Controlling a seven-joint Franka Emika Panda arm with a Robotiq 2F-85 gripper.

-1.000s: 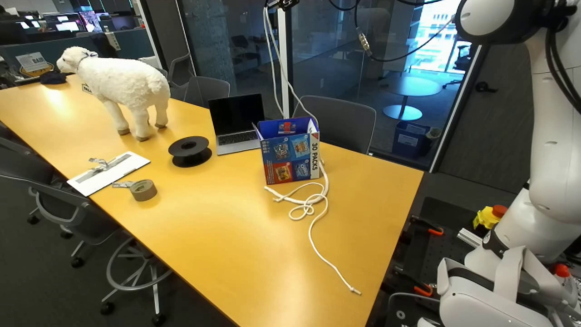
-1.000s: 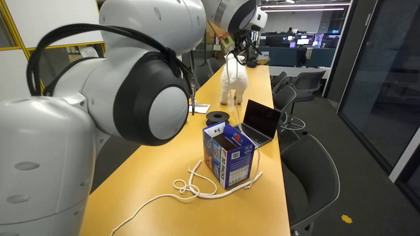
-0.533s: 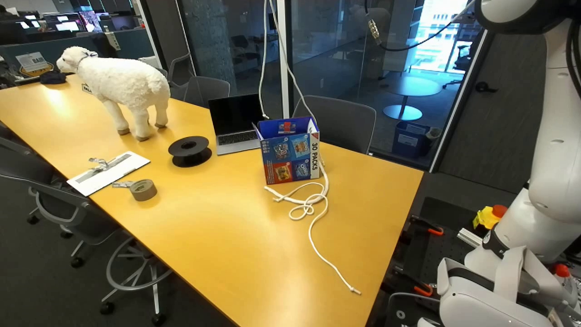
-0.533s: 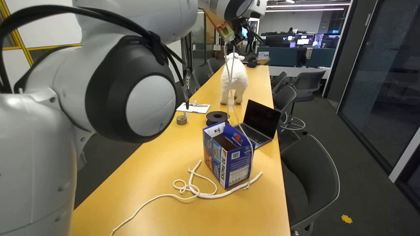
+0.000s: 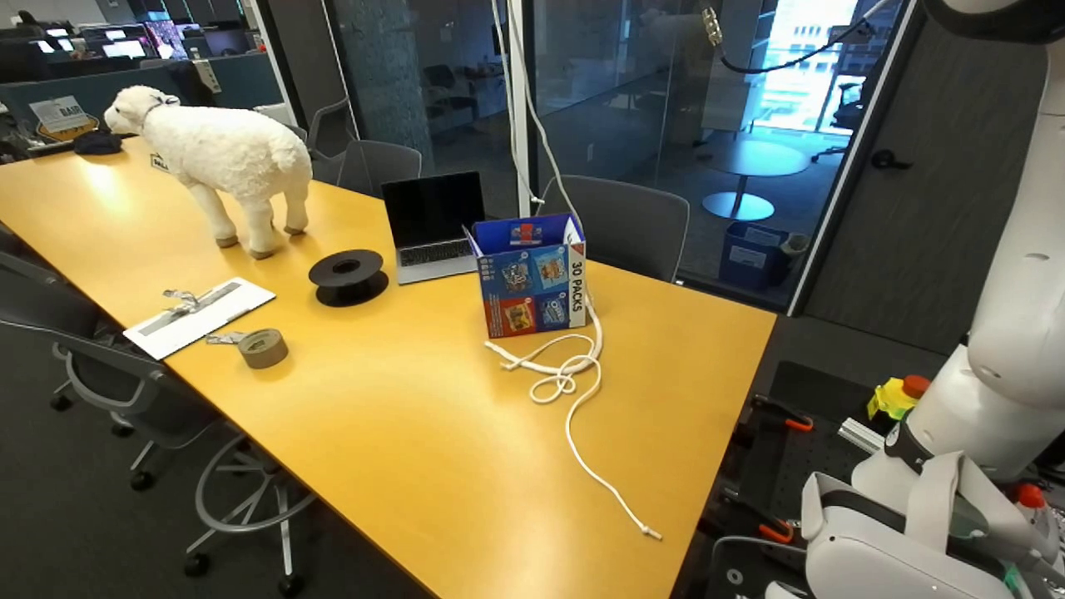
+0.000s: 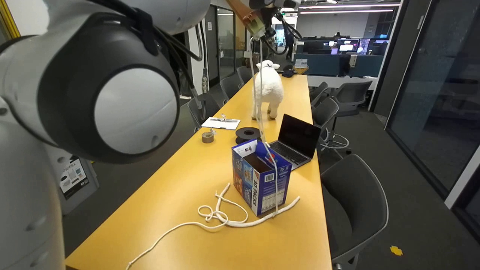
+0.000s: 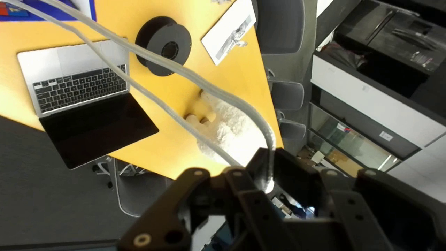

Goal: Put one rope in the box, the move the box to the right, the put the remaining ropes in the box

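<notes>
The blue box stands upright on the table, its top flaps raised. High above the table, my gripper is shut on a white rope, which is doubled over at the fingertips. The two strands of this rope hang down in both exterior views. One strand ends in the air near the box's rim; the longer one passes outside the box, along its barcode side, down to the table. A thin looped rope and a thicker rope lie on the table by the box.
An open laptop stands close behind the box, with a black spool beside it. Farther off are a tape roll, a clipboard and a white toy sheep. Chairs line both sides of the table.
My gripper has risen and shifted left in an exterior view, carrying the rope. The long strand has swung across the box's barcode side. The box and the ropes on the table have not moved.
</notes>
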